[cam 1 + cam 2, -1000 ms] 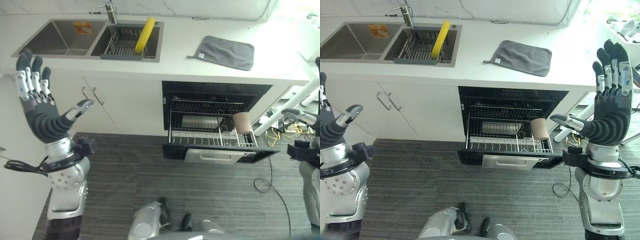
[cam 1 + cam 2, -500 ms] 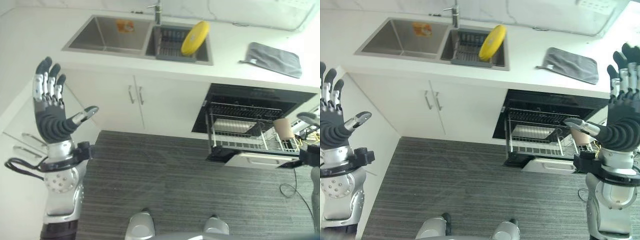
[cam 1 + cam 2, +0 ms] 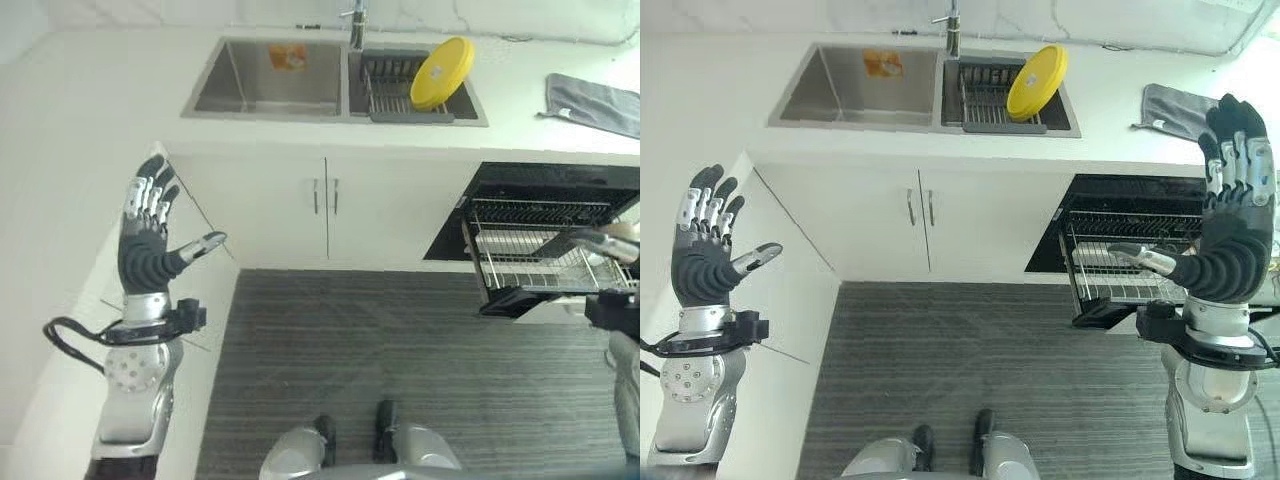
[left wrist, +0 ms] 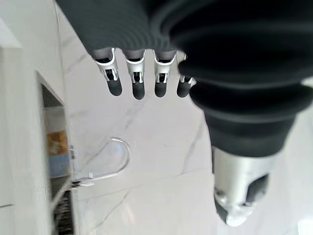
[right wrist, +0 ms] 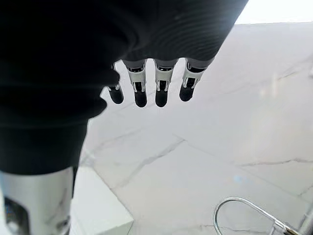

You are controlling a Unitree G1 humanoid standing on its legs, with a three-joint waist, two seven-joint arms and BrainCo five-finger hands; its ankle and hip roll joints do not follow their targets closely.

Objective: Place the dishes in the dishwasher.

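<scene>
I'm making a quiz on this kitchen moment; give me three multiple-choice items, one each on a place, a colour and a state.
1. Where is the plate?
A. in the sink rack
B. on the floor
C. in the dishwasher

2. What colour is the plate?
A. red
B. yellow
C. blue

3. How is the left robot hand?
A. shut on the plate
B. open, holding nothing
C. pressing the cloth

Key: 1 A, the plate leans in the sink rack. 2 B, it is yellow. 3 B, the left robot hand is raised with straight fingers.
</scene>
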